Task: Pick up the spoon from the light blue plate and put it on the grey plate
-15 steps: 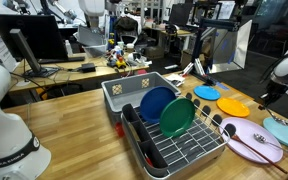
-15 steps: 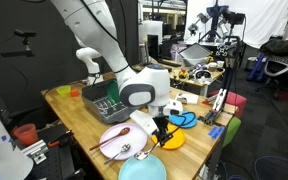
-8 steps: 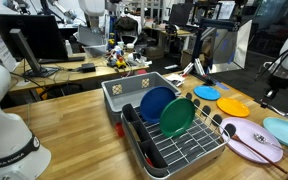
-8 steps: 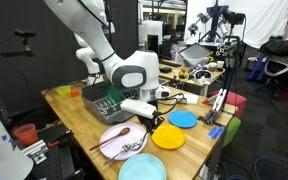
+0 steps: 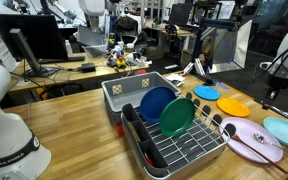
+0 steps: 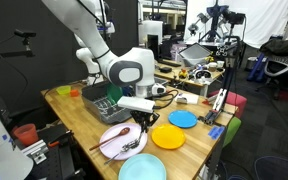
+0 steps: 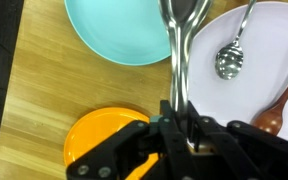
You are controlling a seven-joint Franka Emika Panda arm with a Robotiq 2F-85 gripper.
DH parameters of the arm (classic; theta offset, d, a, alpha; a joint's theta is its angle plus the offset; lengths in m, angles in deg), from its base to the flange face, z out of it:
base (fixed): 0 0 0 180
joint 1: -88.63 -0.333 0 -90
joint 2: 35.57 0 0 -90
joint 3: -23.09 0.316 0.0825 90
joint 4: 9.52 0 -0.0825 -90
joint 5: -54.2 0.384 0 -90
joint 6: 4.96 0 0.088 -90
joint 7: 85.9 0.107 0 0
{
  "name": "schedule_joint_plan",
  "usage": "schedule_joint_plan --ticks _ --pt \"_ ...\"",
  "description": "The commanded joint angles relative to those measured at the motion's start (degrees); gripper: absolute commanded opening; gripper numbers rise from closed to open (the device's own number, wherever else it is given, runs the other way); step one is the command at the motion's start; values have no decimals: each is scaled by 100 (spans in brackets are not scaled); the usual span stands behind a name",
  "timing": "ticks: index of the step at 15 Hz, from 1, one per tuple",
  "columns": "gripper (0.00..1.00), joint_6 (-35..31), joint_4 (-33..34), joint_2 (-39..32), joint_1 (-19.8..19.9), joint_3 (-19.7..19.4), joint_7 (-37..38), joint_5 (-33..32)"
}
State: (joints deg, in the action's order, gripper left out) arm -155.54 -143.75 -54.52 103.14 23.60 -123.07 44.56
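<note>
In the wrist view my gripper [image 7: 179, 125] is shut on the handle of the slim silvery spoon [image 7: 177, 55], which hangs above the gap between the light blue plate [image 7: 109, 30] and the grey plate [image 7: 269, 45]. A second small spoon [image 7: 231, 60] and a dark purple-brown utensil [image 7: 276, 108] lie on the grey plate. In an exterior view my gripper [image 6: 143, 123] hovers at the edge of the grey plate [image 6: 112, 142], with the light blue plate [image 6: 144, 168] in front. Both plates also show in an exterior view, grey [image 5: 246, 133] and light blue [image 5: 285, 131].
An orange-yellow plate [image 6: 166, 137] and a smaller bright blue plate [image 6: 184, 118] lie beside the gripper. A silvery dish rack [image 5: 179, 150] holds a dark blue plate [image 5: 154, 102] and a green plate [image 5: 176, 117]. A grey bin [image 5: 124, 92] stands behind it.
My gripper has moved with the spoon from over the orange and light blue plates sideways to the edge of the grey plate.
</note>
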Motion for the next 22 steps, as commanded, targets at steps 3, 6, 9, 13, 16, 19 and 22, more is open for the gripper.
schedule_joint_plan --ticks 3,6,9,13,16,19,22 --pt "4 -39 -116 45 -179 -56 -186 -141" --pt "4 -99 -286 47 -441 43 -507 -464" --pt "4 -127 -408 -46 -750 128 -734 -848" --pt "4 -102 -488 -90 -902 325 -1455 -1093" --pt "4 -214 -503 -70 -768 624 -2451 -756" --pt "4 -279 -467 -89 -532 1045 -3535 35" --pt "4 -56 -328 -147 -193 1523 -4737 1230"
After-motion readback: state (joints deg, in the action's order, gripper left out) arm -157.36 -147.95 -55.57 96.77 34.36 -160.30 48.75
